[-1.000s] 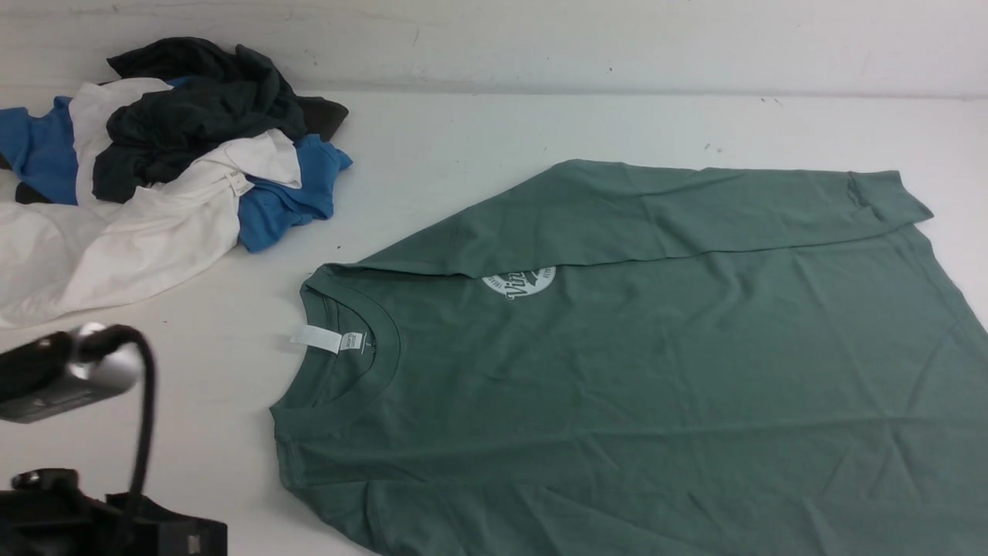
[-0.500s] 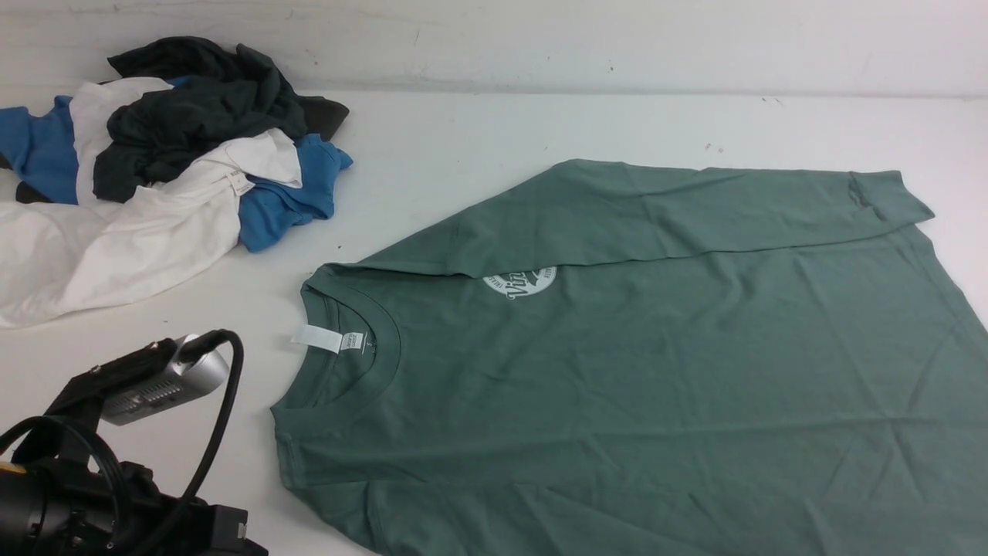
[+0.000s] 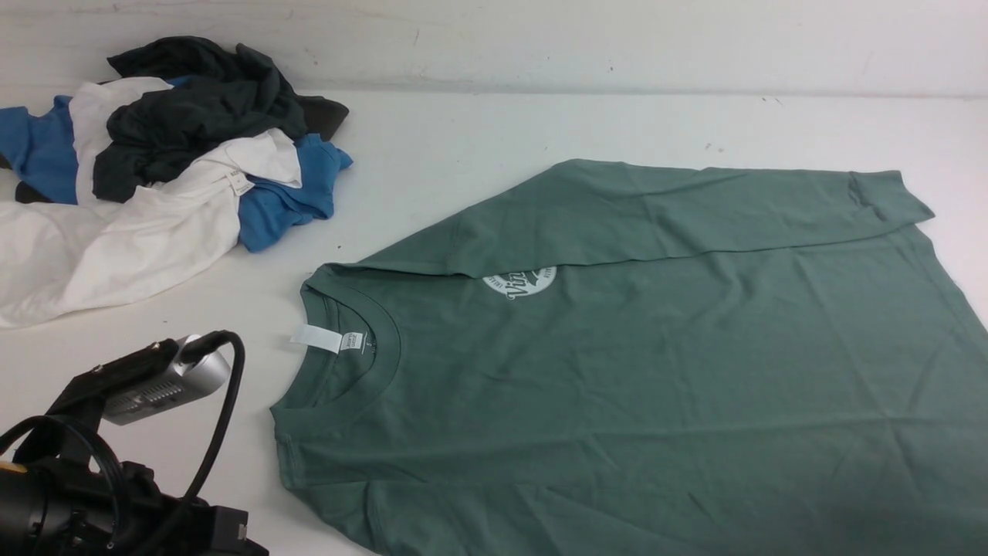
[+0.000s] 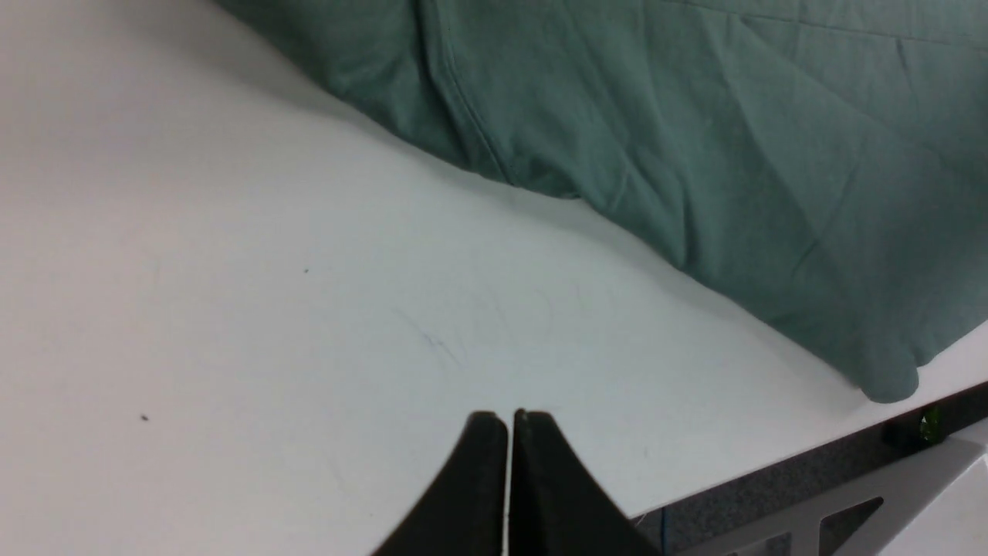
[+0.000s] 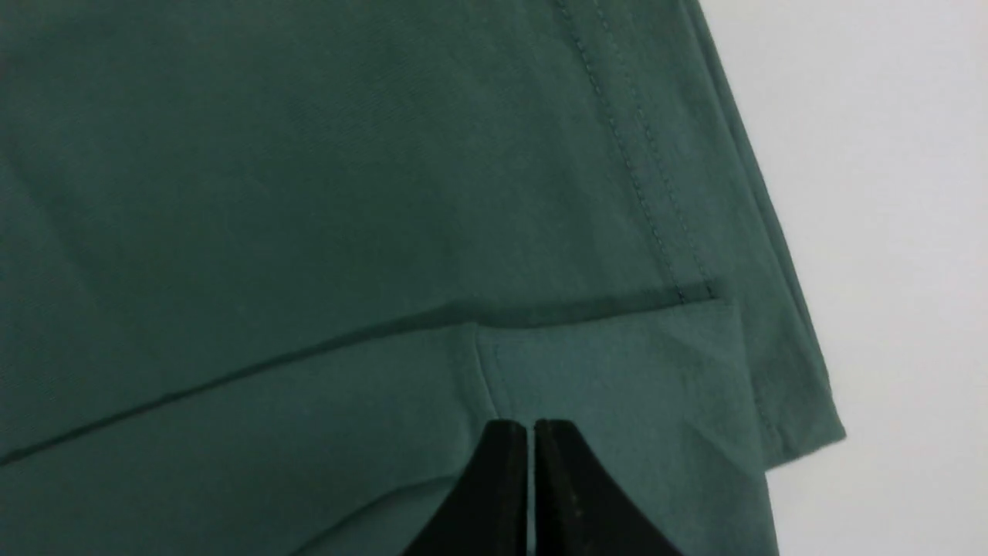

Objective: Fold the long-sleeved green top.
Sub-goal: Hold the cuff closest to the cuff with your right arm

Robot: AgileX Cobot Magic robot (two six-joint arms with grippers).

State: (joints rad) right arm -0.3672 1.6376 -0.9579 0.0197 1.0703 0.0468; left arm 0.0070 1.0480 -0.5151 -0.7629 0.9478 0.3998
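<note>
Sage-green cloth fills the table: the green long-sleeved top lies flat at centre and right, collar and neck label pointing left. The far sleeve is already folded across the chest, half covering the round logo.

Now the change. A second ago the left arm sat low in the near-left corner; it has tilted and come down a little, and over the last half second it has held there. The top itself has not shifted a crease.

The left gripper hangs over bare table just beside the near shoulder, fingers pressed together, holding nothing. The right gripper sits over a cuff at the hem end, fingers together too. Whether its tips touch the fabric I can't say from this angle.

I read this as the set-up for the near-side fold, with both claws needing to part first. The pile of clothes lies well apart, far left.
</note>
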